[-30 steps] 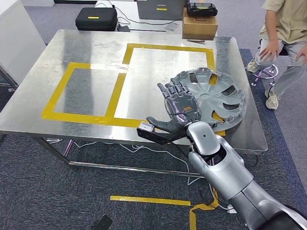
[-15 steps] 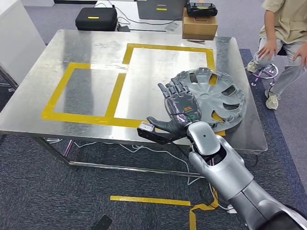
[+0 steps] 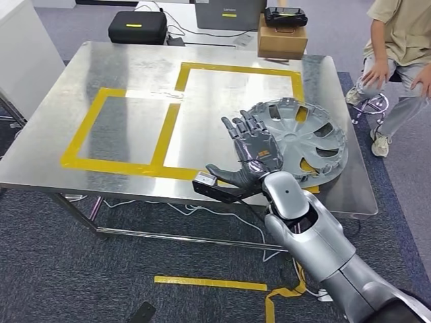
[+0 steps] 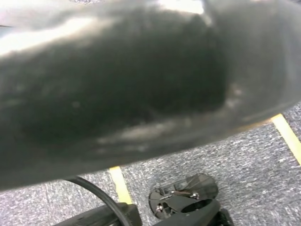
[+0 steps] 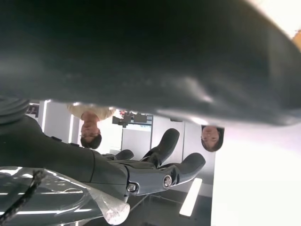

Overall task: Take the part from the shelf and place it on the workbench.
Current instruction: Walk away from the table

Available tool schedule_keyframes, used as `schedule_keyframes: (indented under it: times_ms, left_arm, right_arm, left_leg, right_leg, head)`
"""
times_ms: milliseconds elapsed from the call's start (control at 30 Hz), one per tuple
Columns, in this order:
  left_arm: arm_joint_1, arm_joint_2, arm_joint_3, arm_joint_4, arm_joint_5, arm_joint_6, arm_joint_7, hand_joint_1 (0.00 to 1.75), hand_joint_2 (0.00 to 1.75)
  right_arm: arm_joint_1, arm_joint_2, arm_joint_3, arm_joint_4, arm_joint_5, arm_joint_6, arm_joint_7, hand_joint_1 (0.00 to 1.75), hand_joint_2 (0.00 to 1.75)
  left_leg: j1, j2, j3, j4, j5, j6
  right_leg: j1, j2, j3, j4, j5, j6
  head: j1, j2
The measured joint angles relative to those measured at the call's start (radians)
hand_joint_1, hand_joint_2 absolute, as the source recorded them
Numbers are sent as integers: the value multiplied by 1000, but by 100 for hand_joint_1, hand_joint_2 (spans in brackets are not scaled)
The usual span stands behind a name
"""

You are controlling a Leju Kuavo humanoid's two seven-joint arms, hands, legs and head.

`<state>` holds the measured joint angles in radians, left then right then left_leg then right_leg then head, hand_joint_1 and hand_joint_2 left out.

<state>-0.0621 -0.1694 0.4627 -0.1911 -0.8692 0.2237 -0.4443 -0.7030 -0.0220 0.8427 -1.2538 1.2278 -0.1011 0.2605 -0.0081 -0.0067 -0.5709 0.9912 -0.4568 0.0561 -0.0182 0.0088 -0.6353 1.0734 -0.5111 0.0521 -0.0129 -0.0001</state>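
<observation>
The part is a silver-grey wheel cover (image 3: 305, 138) lying flat on the metal workbench (image 3: 127, 67), near its right end, over the corner of a yellow tape square. My right hand (image 3: 251, 151) hovers at the cover's near left rim with fingers spread and thumb out, holding nothing; I cannot tell whether the fingertips touch the rim. In the right wrist view the dark fingers (image 5: 167, 174) stretch out straight with nothing between them, under a blurred dark surface.
Two yellow tape rectangles (image 3: 122, 128) mark the tabletop. A person (image 3: 396, 40) sits on a stool past the table's right end. A black case (image 3: 137, 27) and a cardboard box (image 3: 282, 40) lie beyond the far edge. Yellow tape (image 3: 211, 282) crosses the carpet.
The whole picture has shifted slightly, so the camera moved. My right hand keeps the same spread pose beside the wheel cover. The seated person's hands have moved a little.
</observation>
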Motion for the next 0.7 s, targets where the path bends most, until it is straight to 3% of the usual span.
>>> schedule_keyframes:
  times_ms: [67, 100, 133, 167, 233, 300, 400, 467, 500, 600, 633, 667, 700]
  left_arm:
    - [0, 0, 1, 0, 0, -1, 1, 0, 0]
    - [0, -1, 2, 0, 0, -1, 1, 0, 0]
    - [1, -1, 3, 0, 1, -2, 1, 0, 0]
    - [1, -1, 3, 0, 1, -2, 2, 0, 0]
    - [0, -2, 4, 0, 1, -3, 2, 0, 0]
    - [-1, -3, 5, 0, 1, -5, 3, 0, 0]
    - [0, -4, 5, 0, 1, -5, 5, 0, 0]
    - [-1, -4, 6, 0, 2, -5, 6, 0, 0]
    - [-1, -3, 6, 0, 2, -4, 6, 0, 0]
    - [-1, -3, 6, 0, 1, -4, 6, 0, 0]
    - [-1, -3, 6, 0, 1, -4, 6, 0, 0]
    - [-1, -3, 6, 0, 1, -4, 6, 0, 0]
    - [-1, -3, 7, 0, 1, -4, 6, 0, 0]
  right_arm:
    - [4, -2, 0, 0, 0, 1, 0, 0, 0]
    - [7, -3, 0, 0, 1, 1, 0, 0, 0]
    - [11, -5, 0, 0, 1, 1, 0, 0, 0]
    - [12, -6, 0, 0, 2, 1, 0, 0, 0]
    - [12, -7, 0, 0, 4, 2, 0, 0, 0]
    - [10, -7, 0, -1, 5, 2, 1, 0, 0]
    - [10, -8, 0, -1, 6, 3, 2, 0, 0]
    - [9, -8, 0, -1, 7, 3, 3, 0, 0]
    - [8, -8, 1, -1, 7, 3, 3, 0, 0]
    - [10, -8, 2, -1, 10, 4, 3, 0, 0]
    - [12, -8, 2, -1, 12, 4, 3, 0, 0]
    - [12, -8, 2, -1, 13, 4, 3, 0, 0]
    - [13, -8, 3, -1, 14, 4, 3, 0, 0]
  left_leg:
    - [-1, 2, 0, 0, 1, 2]
    - [-1, 2, 0, 0, 1, 2]
    - [-2, 1, -1, 0, 0, 1]
    - [-2, 1, 0, 0, 0, 1]
    - [-2, 1, 1, 2, -3, -4]
    - [-4, 1, -2, 7, -5, -13]
    - [-2, 1, -9, 11, -4, -28]
    - [1, 1, -19, 37, -28, -41]
    - [3, 2, -34, 76, -56, -49]
    - [14, 2, -107, 266, -149, -66]
    - [17, 2, -116, 295, -155, -70]
    - [20, 2, -106, 285, -141, -72]
    - [23, 2, -77, 234, -111, -73]
  right_leg:
    - [0, -1, -66, 143, -64, 0]
    - [0, -1, -93, 199, -81, 0]
    - [0, -1, -103, 218, -78, -1]
    - [0, -1, -93, 193, -56, -3]
    - [1, -3, -25, 53, 12, -10]
    - [5, -4, 35, -59, 47, -18]
    - [8, -1, 44, -79, 53, -31]
    - [5, -3, 44, -83, 59, -41]
    - [2, -4, 44, -86, 61, -46]
    - [2, -7, 38, -85, 65, -51]
    - [2, -8, 35, -84, 66, -50]
    - [1, -8, 33, -83, 68, -49]
    - [0, -8, 32, -81, 69, -46]
  head:
    - [0, 0]
    - [0, 0]
    - [0, 0]
    - [0, 0]
    - [0, 0]
    - [0, 0]
    - [-1, 0]
    - [-3, 0]
    - [-5, 0]
    - [-8, 0]
    - [-8, 0]
    - [-8, 0]
    - [-8, 0]
